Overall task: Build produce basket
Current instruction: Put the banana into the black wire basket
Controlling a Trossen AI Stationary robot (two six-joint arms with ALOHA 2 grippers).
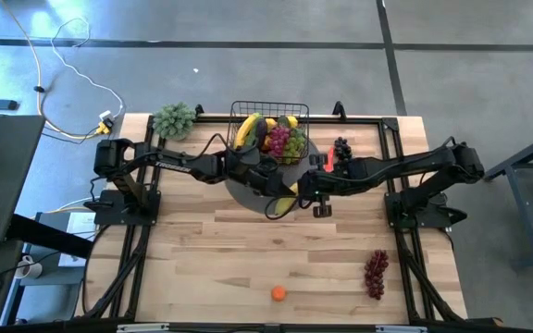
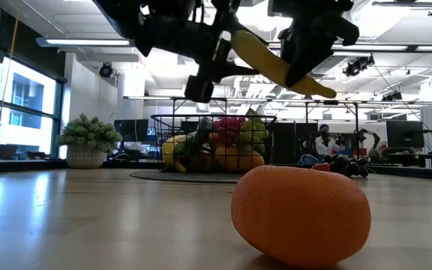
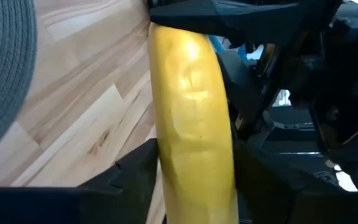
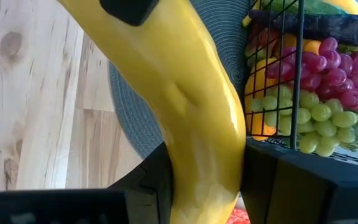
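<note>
basket (image 1: pixel 270 129) mostly loaded | both claws, left claw (image 1: pixel 276 192) and right claw (image 1: pixel 309 197), gripping one banana (image 1: pixel 286 204) mid-frame | orange fruit (image 1: pixel 278 294), red grapes (image 1: pixel 376 274) lower right on the counter (image 1: pixel 229 259) still left

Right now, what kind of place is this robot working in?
Probably a robotics lab or open workshop: a concrete floor with loose cables around the wooden table, and behind it ceiling strip lights, big windows and people at desks.
</note>
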